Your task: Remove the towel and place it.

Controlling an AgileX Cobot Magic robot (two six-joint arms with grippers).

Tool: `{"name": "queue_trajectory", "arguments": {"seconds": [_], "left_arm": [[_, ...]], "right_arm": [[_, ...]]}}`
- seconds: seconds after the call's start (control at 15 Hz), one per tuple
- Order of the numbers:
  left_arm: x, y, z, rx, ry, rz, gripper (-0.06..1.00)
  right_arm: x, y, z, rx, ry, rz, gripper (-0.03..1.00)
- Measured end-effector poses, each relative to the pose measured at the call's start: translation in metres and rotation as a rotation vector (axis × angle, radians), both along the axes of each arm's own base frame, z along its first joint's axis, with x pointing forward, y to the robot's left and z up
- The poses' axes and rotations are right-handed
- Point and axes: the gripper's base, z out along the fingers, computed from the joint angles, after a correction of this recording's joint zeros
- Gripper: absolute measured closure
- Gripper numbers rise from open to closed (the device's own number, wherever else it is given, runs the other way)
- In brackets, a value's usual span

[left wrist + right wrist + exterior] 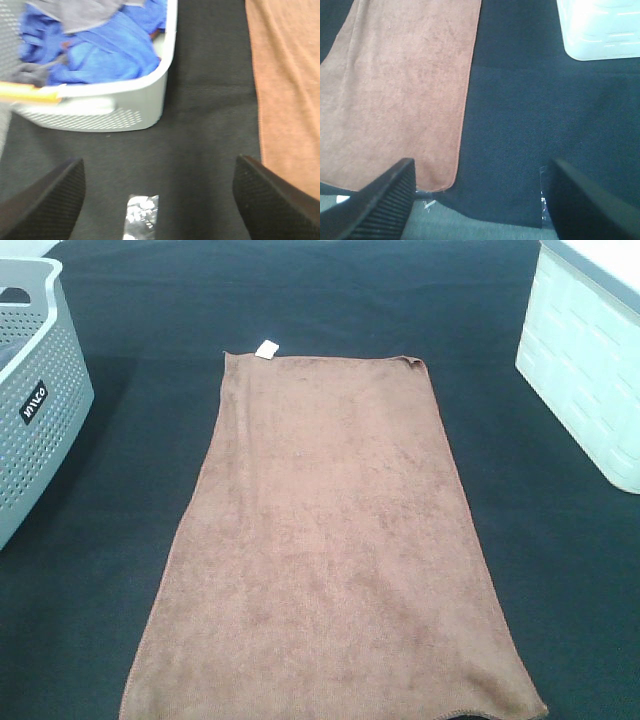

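The brown plush towel (330, 540) lies flat and spread out on the black tablecloth (300, 300) in the middle of the exterior view, its small white tag (266, 349) at the far left corner. No arm shows in that view. In the left wrist view my left gripper (157, 200) is open over bare black cloth, with the towel's edge (287, 90) to one side. In the right wrist view my right gripper (480, 200) is open above the table's front edge, beside the towel's near corner (400, 90).
A grey perforated basket (35, 390) stands at the left edge; the left wrist view shows blue and grey cloths (95, 45) inside the basket (125, 107). A white bin (590, 360) stands at the right back, also in the right wrist view (600, 30).
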Motion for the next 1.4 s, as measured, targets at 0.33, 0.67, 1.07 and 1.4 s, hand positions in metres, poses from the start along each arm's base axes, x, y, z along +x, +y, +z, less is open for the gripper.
{"name": "queue_trajectory", "arguments": {"seconds": [0.33,0.67,1.07,1.4], "left_arm": [[-0.083,-0.003,-0.050,0.039,-0.224,0.012,0.18],[-0.099,-0.005,-0.078,0.071,-0.287,-0.025,0.18],[-0.097,-0.007,-0.079,0.077,-0.296,-0.052,0.18],[-0.097,-0.007,-0.079,0.052,-0.298,-0.041,0.18]], "right_arm": [[-0.035,-0.001,-0.040,-0.020,-0.166,0.011,0.30],[-0.053,-0.002,-0.066,-0.032,-0.231,0.014,0.30],[-0.045,-0.003,-0.072,-0.052,-0.263,0.015,0.30],[-0.045,-0.003,-0.072,-0.052,-0.263,0.015,0.30]]}}
